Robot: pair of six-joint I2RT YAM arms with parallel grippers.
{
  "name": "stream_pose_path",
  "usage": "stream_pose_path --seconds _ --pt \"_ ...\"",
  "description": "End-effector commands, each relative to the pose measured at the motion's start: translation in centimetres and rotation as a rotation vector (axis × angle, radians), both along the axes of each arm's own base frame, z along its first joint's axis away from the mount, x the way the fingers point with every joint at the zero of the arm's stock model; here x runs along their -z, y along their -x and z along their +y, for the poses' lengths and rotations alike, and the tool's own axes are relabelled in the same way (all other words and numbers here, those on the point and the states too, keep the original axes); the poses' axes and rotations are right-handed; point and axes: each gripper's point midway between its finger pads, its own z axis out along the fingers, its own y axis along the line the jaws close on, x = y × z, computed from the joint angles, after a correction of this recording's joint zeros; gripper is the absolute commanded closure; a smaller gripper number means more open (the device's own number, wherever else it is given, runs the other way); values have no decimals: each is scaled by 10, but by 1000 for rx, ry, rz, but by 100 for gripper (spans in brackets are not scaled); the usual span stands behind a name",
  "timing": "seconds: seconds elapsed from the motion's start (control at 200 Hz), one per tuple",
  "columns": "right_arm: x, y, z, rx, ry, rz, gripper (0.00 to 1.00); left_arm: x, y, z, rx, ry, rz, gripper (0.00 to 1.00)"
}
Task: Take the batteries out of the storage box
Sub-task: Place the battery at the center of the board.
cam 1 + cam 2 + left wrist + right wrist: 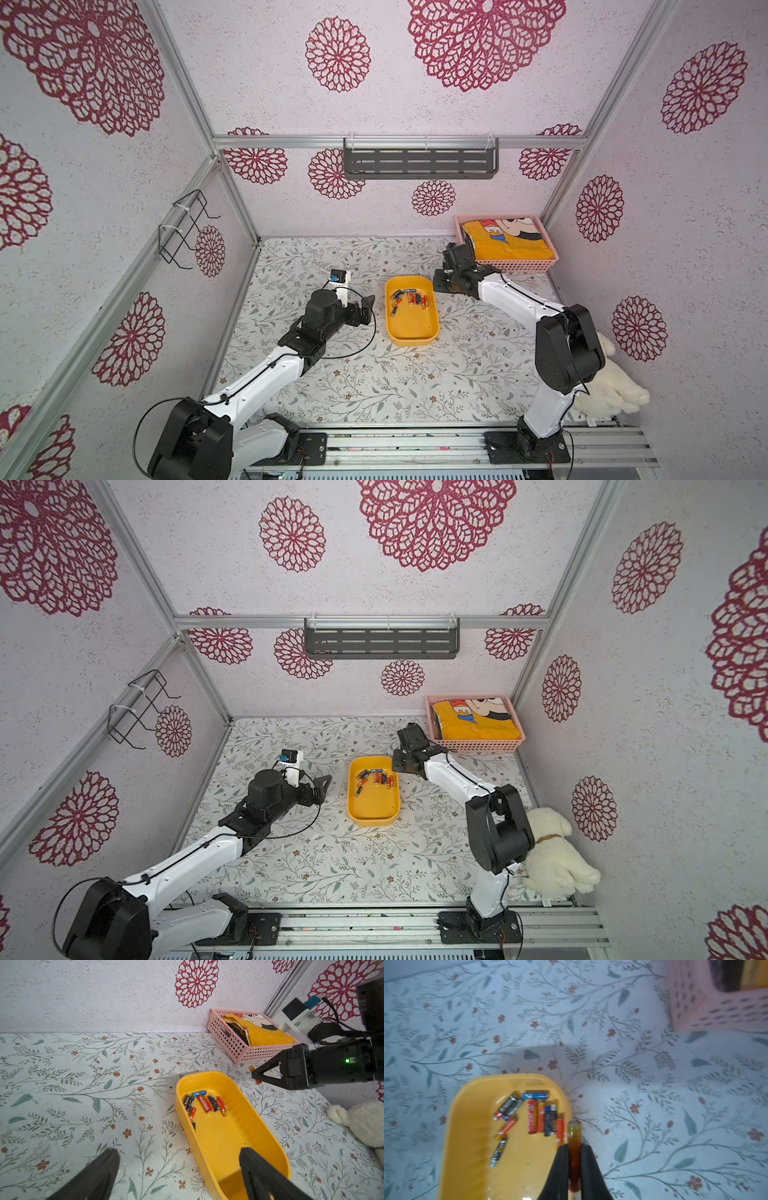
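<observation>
Shallow yellow-orange plastic storage box sits on floral-patterned tabletop. Small cylindrical batteries, in mixed colours, cluster at its far end. Left gripper stands just beside it, right gripper at its far corner.

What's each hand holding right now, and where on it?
Right hand is shut on one orange battery, pinched across its body, an end poking past the fingertips. Left hand is open, holding nothing.

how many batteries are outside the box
1: an orange battery, pinched in the right hand just beside the box's far corner. The other batteries lie inside the box's far end. None shows on the table, but some may be hidden.
</observation>
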Motion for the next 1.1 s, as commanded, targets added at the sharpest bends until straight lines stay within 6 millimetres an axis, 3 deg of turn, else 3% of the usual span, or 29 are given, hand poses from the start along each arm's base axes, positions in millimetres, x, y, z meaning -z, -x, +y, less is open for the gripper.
stream_pose_path --seconds 0.0,0.29,0.525,0.731,0.931,1.001,1.096 --pt "8 1 -20 21 46 -9 100 0 -3 -5 3 -2 12 3" --pt "55 -6 -25 15 83 31 100 8 -8 -17 27 -26 41 3" --pt "70 -20 -18 -17 95 39 100 11 -7 -28 57 -66 45 3" --pt "84 -19 -16 -38 108 70 99 15 -5 -28 55 -74 50 3" --pt "86 -18 -18 -30 119 77 77 13 -8 -26 39 -89 62 3" --pt "80 -19 -18 -27 115 73 75 10 -11 -22 7 -105 78 2" --pt "67 -21 -15 -35 97 57 63 0 -18 -15 -62 -116 99 1"
